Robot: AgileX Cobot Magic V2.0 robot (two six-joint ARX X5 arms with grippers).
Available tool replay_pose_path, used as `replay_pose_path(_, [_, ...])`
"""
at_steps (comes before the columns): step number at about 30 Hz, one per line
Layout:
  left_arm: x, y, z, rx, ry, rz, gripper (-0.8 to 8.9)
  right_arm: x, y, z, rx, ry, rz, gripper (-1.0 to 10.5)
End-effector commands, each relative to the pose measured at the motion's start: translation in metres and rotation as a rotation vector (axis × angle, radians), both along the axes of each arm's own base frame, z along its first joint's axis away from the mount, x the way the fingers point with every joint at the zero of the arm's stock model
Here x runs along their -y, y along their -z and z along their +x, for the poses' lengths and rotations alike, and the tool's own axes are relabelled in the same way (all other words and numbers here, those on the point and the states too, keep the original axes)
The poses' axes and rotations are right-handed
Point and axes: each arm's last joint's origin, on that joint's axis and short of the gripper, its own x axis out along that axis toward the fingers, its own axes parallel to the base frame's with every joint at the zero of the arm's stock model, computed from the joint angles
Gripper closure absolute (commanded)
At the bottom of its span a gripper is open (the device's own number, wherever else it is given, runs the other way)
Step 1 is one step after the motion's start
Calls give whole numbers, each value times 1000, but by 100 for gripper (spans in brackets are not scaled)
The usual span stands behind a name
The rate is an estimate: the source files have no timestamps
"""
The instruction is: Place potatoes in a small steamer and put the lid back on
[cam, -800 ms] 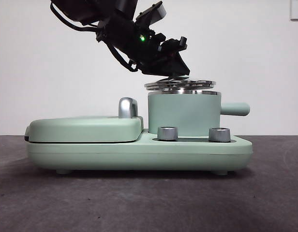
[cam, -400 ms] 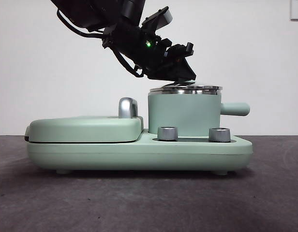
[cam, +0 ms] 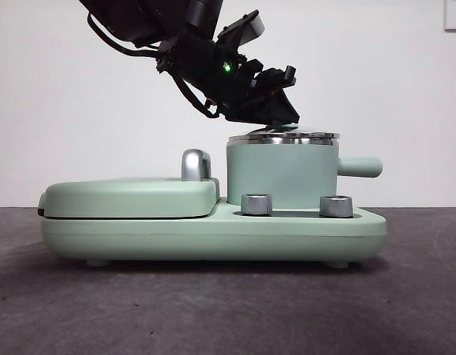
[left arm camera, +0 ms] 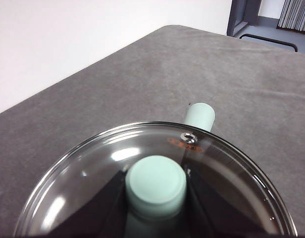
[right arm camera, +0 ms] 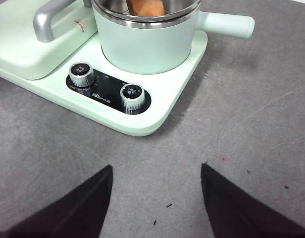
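Potatoes (right arm camera: pixel 145 6) lie inside the small steamer (cam: pixel 281 176). A second ago the lid (cam: pixel 284 137) hovered tilted above the rim; now it sits flat, the left gripper (left arm camera: pixel 156 198) clamping its knob (left arm camera: pixel 155 186). Only release seems left. The right gripper (right arm camera: pixel 156 198) waits, jaws spread.

A flat green lidded griddle (cam: pixel 128 198) with a steel handle (cam: pixel 195 164) is seen beside two steel dials (right arm camera: pixel 107 85) on the grey worktop (cam: pixel 228 310).
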Motion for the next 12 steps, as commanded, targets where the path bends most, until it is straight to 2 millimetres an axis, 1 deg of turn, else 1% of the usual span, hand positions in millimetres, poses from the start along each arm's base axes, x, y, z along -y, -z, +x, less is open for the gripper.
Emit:
replay_pose_path(1, [8,-6,2,49,19,10,799,0,-1,0,4,4,10,672])
replay_pose_path(6, [8,-11,3,34,23,32,799,0,-1,0,4,5,10,672])
replay_pose_path(12, [8,-12,3,36,23,31,799,0,-1,0,4,5,10,672])
